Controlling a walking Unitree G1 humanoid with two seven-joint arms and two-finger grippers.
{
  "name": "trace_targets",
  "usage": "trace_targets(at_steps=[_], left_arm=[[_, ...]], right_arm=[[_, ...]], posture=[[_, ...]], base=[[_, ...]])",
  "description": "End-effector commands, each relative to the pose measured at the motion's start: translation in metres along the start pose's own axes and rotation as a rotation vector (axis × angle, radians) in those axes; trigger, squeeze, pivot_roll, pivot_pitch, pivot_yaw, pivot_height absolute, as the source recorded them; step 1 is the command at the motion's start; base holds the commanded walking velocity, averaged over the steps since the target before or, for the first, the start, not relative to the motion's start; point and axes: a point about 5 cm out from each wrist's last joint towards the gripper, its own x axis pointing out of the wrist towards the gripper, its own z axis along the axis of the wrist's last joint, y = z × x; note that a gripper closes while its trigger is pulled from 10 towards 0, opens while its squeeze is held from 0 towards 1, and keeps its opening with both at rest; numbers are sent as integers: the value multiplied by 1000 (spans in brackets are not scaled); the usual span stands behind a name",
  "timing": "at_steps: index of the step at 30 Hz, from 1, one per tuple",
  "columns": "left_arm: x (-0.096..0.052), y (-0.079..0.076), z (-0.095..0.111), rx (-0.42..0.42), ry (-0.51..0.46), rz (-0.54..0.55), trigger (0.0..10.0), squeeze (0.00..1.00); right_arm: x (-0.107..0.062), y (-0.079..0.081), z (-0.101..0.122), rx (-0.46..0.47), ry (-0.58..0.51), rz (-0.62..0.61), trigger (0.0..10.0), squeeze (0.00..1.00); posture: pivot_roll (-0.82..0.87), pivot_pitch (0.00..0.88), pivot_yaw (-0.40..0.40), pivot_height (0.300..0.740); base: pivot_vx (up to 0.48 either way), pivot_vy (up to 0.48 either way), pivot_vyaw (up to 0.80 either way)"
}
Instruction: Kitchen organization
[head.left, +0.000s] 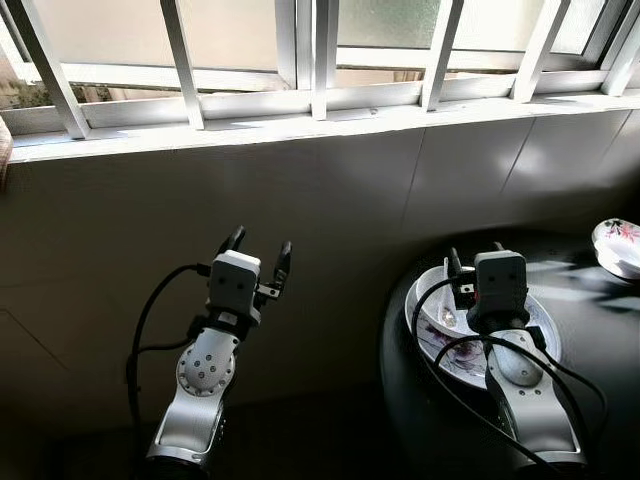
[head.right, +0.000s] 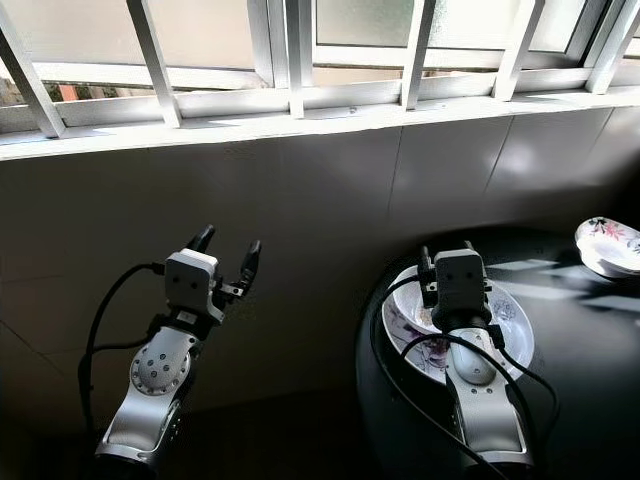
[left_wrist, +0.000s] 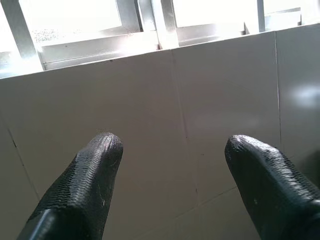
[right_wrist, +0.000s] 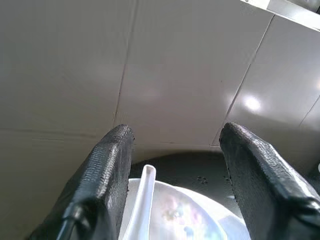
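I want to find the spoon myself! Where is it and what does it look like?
Look at the dark round table below the window. The right gripper hovers open over a stack of flowered dishes there. The spoon is the plain white one leaning inside the top dish, its handle pointing up.

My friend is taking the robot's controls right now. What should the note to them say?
Left gripper: open, holding nothing, raised in front of the tiled wall, off the table.
Right gripper: open, holding nothing, hovering over the stacked dishes at the left side of the dark round table.
A white spoon lies in the top bowl, between the right gripper's fingers in its wrist view.
A second flowered dish sits at the table's far right.
Done: nothing picked up yet.
Left: probably grasp the spoon or dishes and put them away.
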Motion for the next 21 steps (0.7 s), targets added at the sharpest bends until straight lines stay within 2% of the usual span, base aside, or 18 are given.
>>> trace_targets(at_steps=[1, 3, 5, 9, 13, 15, 21], left_arm=[[2, -2, 2, 6, -9, -12, 10000, 0], [3, -3, 2, 6, -9, -13, 10000, 0], [3, -3, 2, 8, -8, -14, 10000, 0], [4, -2, 2, 10, -8, -12, 10000, 0], [4, -3, 1, 11, -7, -10, 10000, 0], [3, -5, 0, 11, -8, -10, 10000, 0], [3, -7, 0, 11, -10, -12, 10000, 0]], right_arm=[[8, -3, 1, 36, 26, 39, 10000, 0], [10, -2, 0, 52, 43, 59, 10000, 0], [21, -7, -5, 96, 116, 101, 10000, 0], [35, -14, -14, 102, 242, 169, 10000, 0], [39, -15, -20, 113, 308, 204, 10000, 0], [45, -15, -26, 148, 383, 218, 10000, 0], [50, -17, -32, 174, 453, 221, 10000, 0]], posture=[[16, 0, 3, 740], [16, 0, 3, 740], [22, 0, 0, 740], [26, 0, -5, 740], [31, 0, -10, 740], [47, 0, -27, 740], [53, 0, -31, 740]], base=[[0, 0, 0], [0, 0, 0], [0, 0, 0], [0, 0, 0], [0, 0, 0], [0, 0, 0], [0, 0, 0]])
